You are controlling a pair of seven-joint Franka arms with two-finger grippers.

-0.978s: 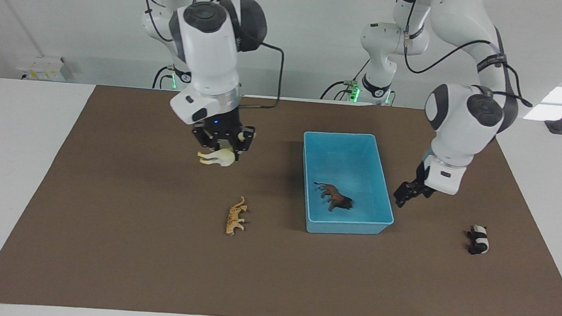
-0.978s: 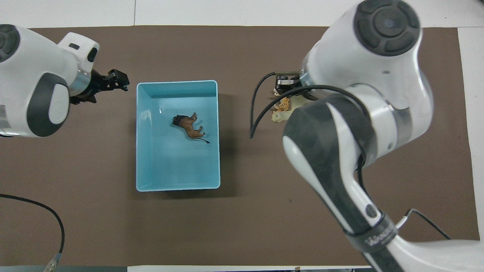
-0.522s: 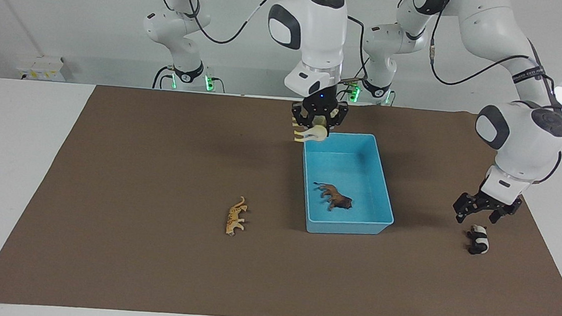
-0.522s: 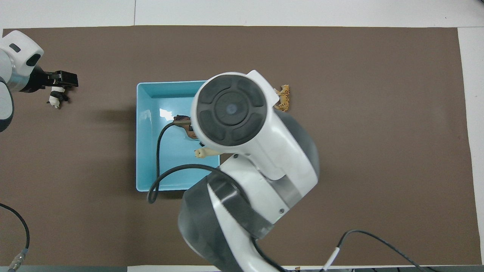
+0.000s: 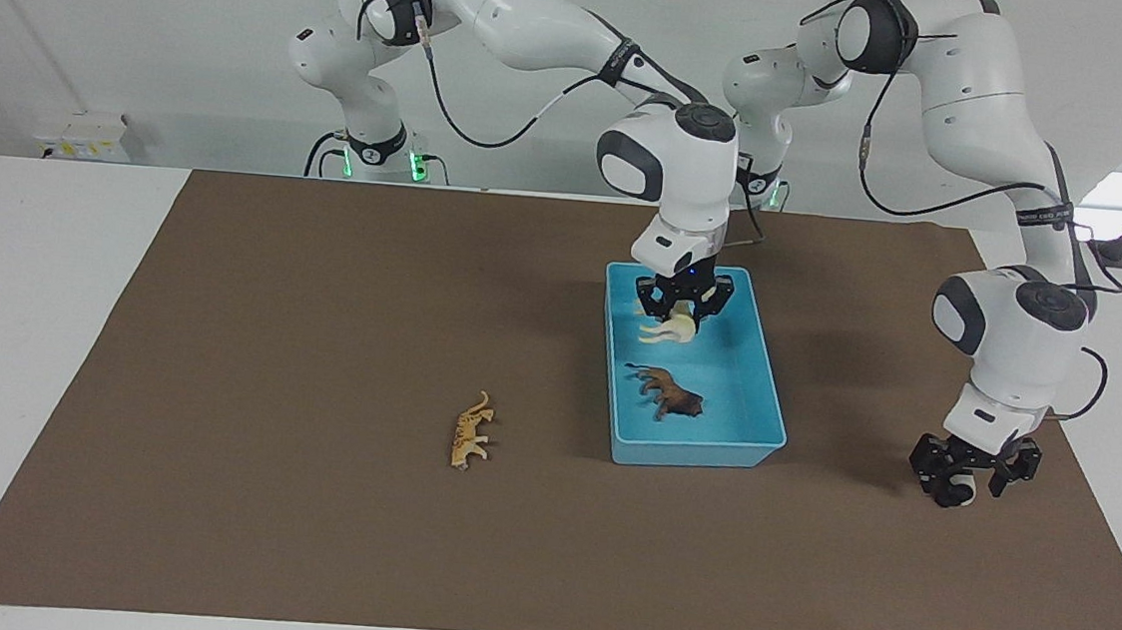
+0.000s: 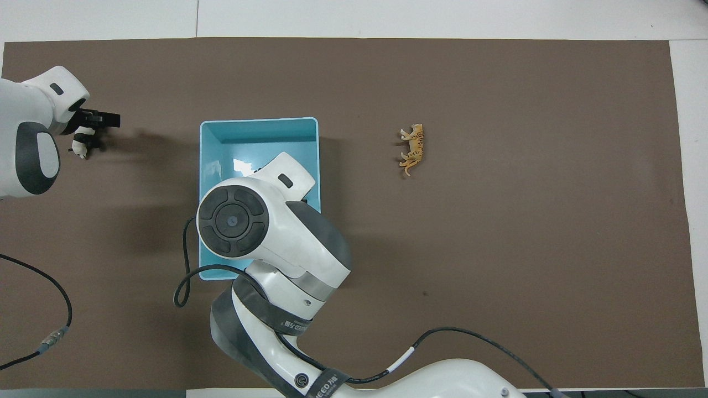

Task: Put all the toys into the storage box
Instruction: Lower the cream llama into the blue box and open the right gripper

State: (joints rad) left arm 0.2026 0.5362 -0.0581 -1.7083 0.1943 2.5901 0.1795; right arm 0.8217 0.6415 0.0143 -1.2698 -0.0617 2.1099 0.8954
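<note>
My right gripper (image 5: 679, 306) hangs low over the light-blue storage box (image 5: 768, 371), at the end nearer the robots, shut on the cream-yellow horse (image 5: 667, 332). The brown lion (image 5: 669, 393) lies in the box; in the overhead view my right arm hides both toys, and only part of the box (image 6: 213, 182) shows. My left gripper (image 5: 971, 475) is down at the mat, open, fingers on either side of the black-and-white panda (image 5: 954, 482), which also shows in the overhead view (image 6: 82, 146). The orange spotted cat (image 5: 470, 431) lies on the mat toward the right arm's end.
A brown mat (image 5: 306, 495) covers the table, with white table edge around it. The right arm's cable (image 6: 185, 276) loops over the box corner nearest the robots. Another cable (image 6: 50, 287) lies near the left arm's base.
My right gripper carried the horse from high over the mat beside the box to low over its inside. My left gripper dropped down around the panda.
</note>
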